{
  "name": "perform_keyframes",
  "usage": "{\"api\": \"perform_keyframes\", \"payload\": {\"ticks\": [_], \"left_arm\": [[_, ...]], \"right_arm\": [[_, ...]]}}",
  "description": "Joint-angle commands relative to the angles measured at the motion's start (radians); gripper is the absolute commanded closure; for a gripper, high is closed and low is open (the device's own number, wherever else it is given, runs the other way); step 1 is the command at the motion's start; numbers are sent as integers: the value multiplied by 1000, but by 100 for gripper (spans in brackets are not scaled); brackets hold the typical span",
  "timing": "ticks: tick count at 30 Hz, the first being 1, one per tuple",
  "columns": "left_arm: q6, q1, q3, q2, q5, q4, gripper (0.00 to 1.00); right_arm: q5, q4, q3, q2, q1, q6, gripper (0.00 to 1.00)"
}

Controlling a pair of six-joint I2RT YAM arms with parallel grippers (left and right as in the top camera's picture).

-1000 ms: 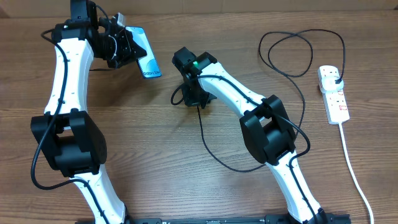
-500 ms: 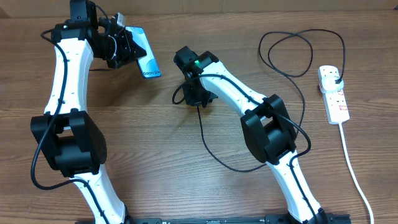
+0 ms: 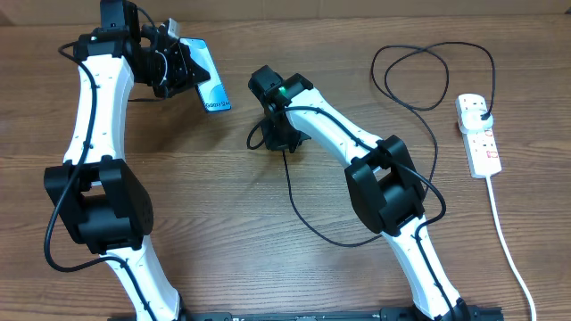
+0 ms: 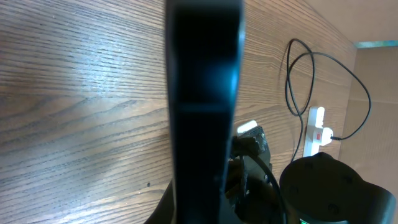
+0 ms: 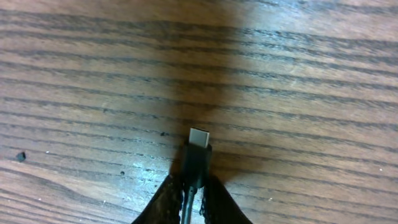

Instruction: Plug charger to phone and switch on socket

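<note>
Charger (image 5: pixel 198 150) tip now pinched tighter by right tool (image 5: pixel 194 185); left tool (image 3: pixel 182 65) unmoved, clenching phone (image 3: pixel 211 90).

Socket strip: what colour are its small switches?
The switches are red, on the white socket strip; the overhead view shows them best.
</note>
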Motion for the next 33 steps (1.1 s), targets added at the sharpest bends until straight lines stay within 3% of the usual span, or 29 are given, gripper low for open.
{"api": "perform_keyframes", "payload": {"ticks": [1, 11, 16, 17, 21, 24, 29, 33], "left_arm": [[-6, 5, 15, -15, 20, 2, 96], [5, 5, 15, -15, 44, 3, 96], [155, 5, 15, -15, 200, 15, 96], [185, 5, 15, -15, 281, 34, 96], [189, 5, 15, -15, 437, 137, 96], [86, 5, 15, -15, 606, 335, 96], [-140, 5, 15, -15, 678, 575, 96], [-301, 3, 15, -15, 840, 835, 96]], "right_arm": [[14, -5, -7, 16, 5, -8, 87], [12, 17, -6, 16, 2, -20, 96], [-28, 34, 8, 10, -24, -56, 96], [-112, 37, 16, -17, -42, -73, 96], [-233, 36, 18, -122, -74, -103, 96], [-350, 23, 18, -288, -89, -155, 96], [-364, -14, 18, -452, -71, -165, 96], [-365, -36, 18, -510, -10, -168, 96]]}}
